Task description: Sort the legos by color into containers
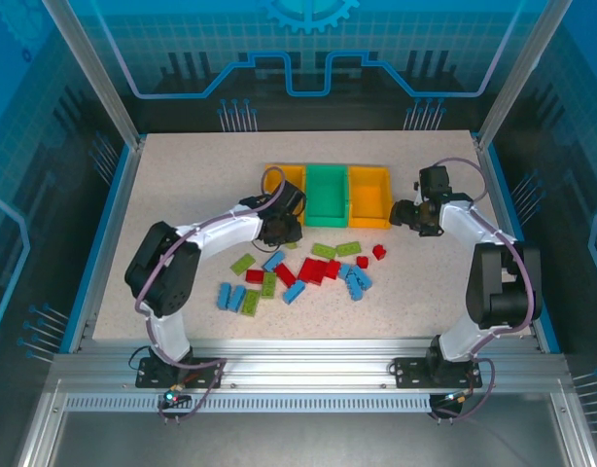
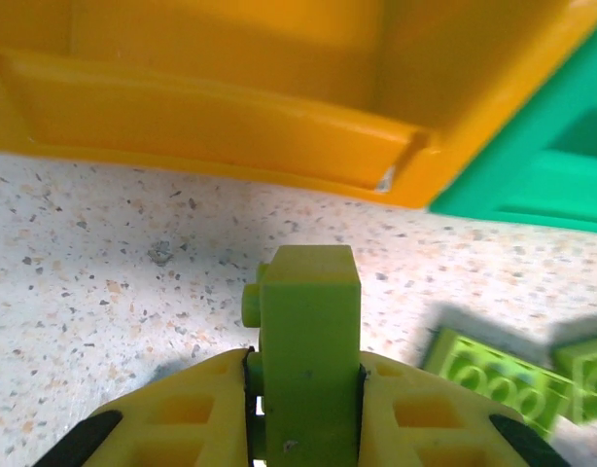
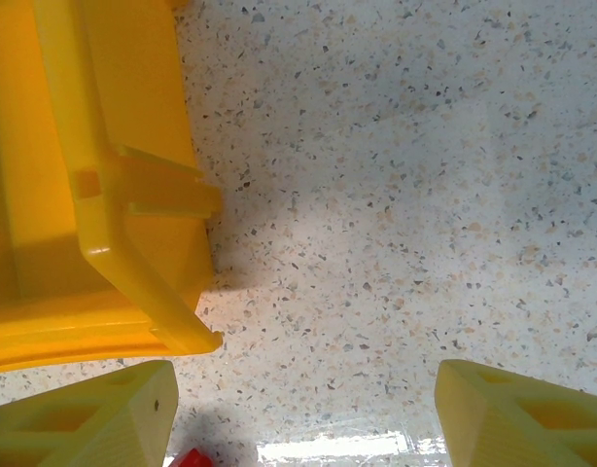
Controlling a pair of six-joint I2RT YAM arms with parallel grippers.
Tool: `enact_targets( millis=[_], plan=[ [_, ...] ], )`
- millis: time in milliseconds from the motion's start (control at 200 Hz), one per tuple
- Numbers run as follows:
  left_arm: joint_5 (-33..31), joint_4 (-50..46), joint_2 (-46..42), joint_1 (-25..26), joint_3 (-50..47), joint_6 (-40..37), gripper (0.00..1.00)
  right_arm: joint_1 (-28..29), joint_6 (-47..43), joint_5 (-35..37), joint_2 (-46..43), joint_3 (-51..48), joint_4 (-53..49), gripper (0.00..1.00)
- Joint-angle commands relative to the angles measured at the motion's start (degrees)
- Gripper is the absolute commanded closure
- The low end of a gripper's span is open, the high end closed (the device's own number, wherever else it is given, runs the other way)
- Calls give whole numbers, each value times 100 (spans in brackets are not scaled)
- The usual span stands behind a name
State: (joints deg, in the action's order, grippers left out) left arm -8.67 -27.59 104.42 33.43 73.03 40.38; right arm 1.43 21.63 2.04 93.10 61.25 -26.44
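My left gripper point(image 1: 280, 231) is shut on a lime green lego point(image 2: 308, 331), which stands upright between the fingers just above the table. It is in front of the yellow-orange container point(image 2: 230, 107), with the green container point(image 2: 532, 156) to the right. The three containers stand in a row: yellow-orange point(image 1: 294, 176), green point(image 1: 326, 220), orange point(image 1: 369, 222). Loose red point(image 1: 313, 270), blue point(image 1: 355, 280) and green legos point(image 1: 349, 249) lie scattered in front of them. My right gripper point(image 3: 303, 418) is open over bare table beside the orange container's corner point(image 3: 85, 214). A red lego point(image 3: 192, 459) peeks in at the bottom edge.
Two more lime green legos point(image 2: 498, 375) lie on the table just right of my left fingers. Glass walls and a blue rim point(image 1: 109, 224) enclose the speckled table. Bare table lies to the left and at the far right.
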Motion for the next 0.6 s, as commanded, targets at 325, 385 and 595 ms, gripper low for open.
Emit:
enact_targets(
  millis=[325, 385, 595],
  plan=[
    [-912, -292, -377, 119, 799, -1069, 78, 189, -190, -250, -487, -236, 202, 28],
    [-961, -261, -332, 111, 885, -1200, 78, 277, -228, -321, -609, -334, 330, 28],
    [-1017, -170, 62, -215, 1154, -1386, 77, 807, -461, -405, -817, -424, 365, 29]
  ],
)
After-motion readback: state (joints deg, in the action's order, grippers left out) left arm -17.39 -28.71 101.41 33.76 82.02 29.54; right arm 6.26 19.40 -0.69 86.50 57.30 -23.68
